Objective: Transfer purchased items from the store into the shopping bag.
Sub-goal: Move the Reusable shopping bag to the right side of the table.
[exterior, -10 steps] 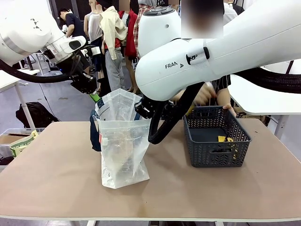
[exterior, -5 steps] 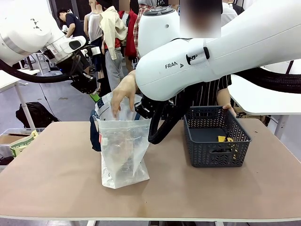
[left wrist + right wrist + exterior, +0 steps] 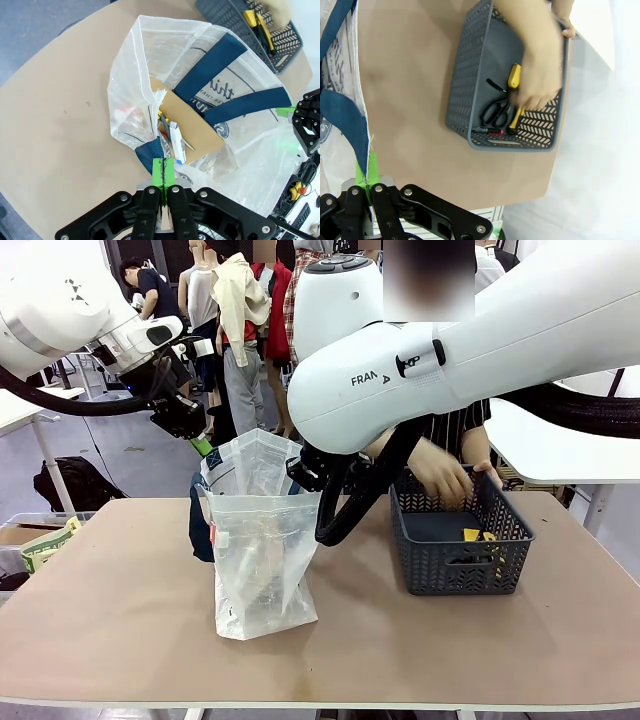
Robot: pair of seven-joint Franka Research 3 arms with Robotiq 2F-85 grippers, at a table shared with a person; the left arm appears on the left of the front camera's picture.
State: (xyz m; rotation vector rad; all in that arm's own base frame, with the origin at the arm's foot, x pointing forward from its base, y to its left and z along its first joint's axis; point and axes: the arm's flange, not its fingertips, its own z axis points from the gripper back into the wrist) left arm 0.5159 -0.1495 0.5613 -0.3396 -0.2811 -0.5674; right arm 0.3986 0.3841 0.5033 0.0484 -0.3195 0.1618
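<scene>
Brown tabletop (image 3: 120,610) carries everything. Several purchased items (image 3: 176,142) already lie inside the shopping bag (image 3: 262,540), which stands near the store basket (image 3: 455,575), on its left. I judge the job partly done: scissors (image 3: 495,112), a yellow-handled tool (image 3: 514,75) and a pen (image 3: 487,131) wait in the basket. The person's hand (image 3: 440,472) reaches in, fingers curled; I cannot tell whether it holds anything. My left gripper (image 3: 163,172) and right gripper (image 3: 367,167) are pinched onto the bag's rim, spreading its mouth.
</scene>
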